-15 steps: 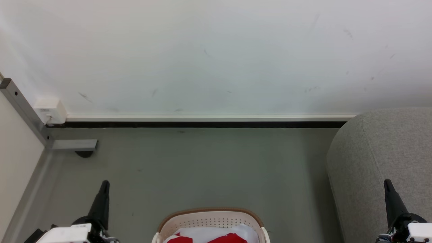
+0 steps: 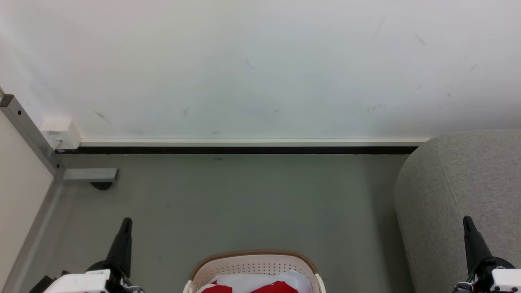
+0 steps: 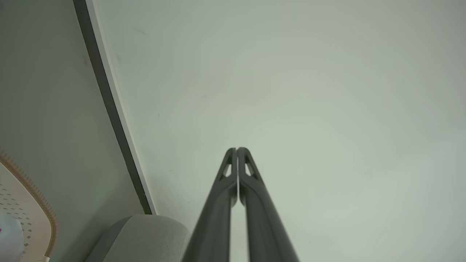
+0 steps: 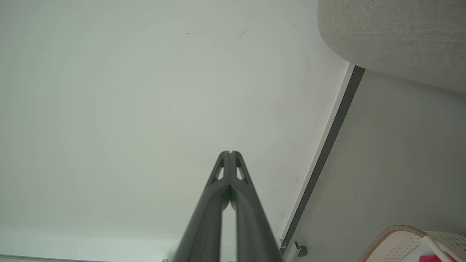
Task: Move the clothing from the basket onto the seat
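Note:
The cream basket (image 2: 254,264) with a brown rim sits on the grey floor at the bottom centre of the head view; its edge also appears in the left wrist view (image 3: 32,203) and the right wrist view (image 4: 397,242). Red and white clothing (image 2: 260,285) lies inside it. The grey seat (image 2: 464,183) fills the right side, also seen as the seat (image 3: 142,236) and the seat (image 4: 393,36). My left gripper (image 2: 126,221) is shut and empty, left of the basket, fingertips together (image 3: 236,149). My right gripper (image 2: 467,219) is shut and empty in front of the seat, tips touching (image 4: 230,153).
A white wall (image 2: 260,69) with a dark skirting strip (image 2: 244,150) runs across the back. At the left stand a metal frame post (image 2: 28,130), a white box (image 2: 61,133) and a metal foot (image 2: 90,175). Bare grey floor (image 2: 244,203) lies between basket and wall.

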